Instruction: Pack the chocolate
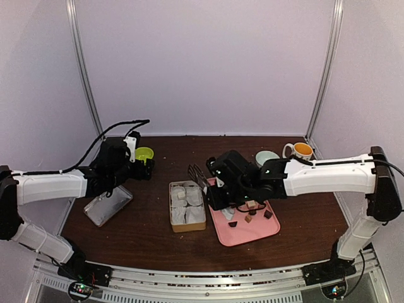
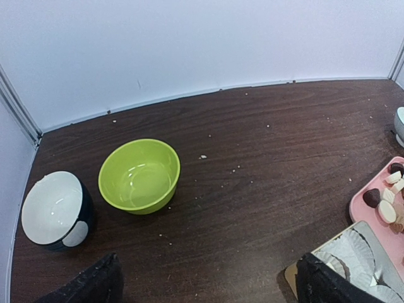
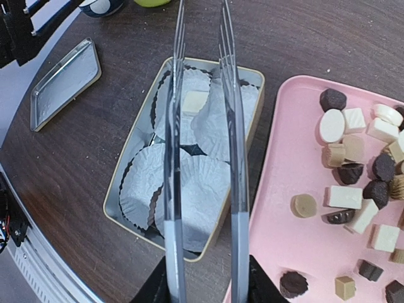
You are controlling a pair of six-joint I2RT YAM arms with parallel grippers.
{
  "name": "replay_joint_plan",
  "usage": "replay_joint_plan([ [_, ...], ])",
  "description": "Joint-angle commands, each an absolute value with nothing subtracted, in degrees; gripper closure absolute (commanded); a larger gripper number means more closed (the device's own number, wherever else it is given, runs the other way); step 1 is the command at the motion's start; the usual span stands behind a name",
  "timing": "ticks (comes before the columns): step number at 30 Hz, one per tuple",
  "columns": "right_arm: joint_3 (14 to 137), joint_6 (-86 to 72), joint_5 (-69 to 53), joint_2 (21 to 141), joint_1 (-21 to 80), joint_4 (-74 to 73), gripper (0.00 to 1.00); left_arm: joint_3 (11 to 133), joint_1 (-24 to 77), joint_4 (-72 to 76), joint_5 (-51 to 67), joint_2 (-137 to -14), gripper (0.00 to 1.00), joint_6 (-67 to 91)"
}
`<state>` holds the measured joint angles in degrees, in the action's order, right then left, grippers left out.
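Though one cream-white chocolate cube (image 3: 194, 101) is boxed, most are left; clear plastic tongs (image 3: 235, 164) are clamped by the right hand (image 3: 205, 291).

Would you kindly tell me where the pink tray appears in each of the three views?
Top external: the pink tray lies front, right of centre.
Left wrist: only a part shows, cut off by the right edge.
Right wrist: it fills the right side.
Shared landmark: the box of paper cups, right beside the tray in all three.
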<state>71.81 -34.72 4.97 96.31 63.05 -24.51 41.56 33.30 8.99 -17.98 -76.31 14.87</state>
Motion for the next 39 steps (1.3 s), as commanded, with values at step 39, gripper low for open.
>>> replay_joint_plan([
  [39,55.2,-38.5,6.2,89.5,63.4,-34.6,0.62,42.7,32.9,10.7,-18.4,-76.9,0.02,14.4],
])
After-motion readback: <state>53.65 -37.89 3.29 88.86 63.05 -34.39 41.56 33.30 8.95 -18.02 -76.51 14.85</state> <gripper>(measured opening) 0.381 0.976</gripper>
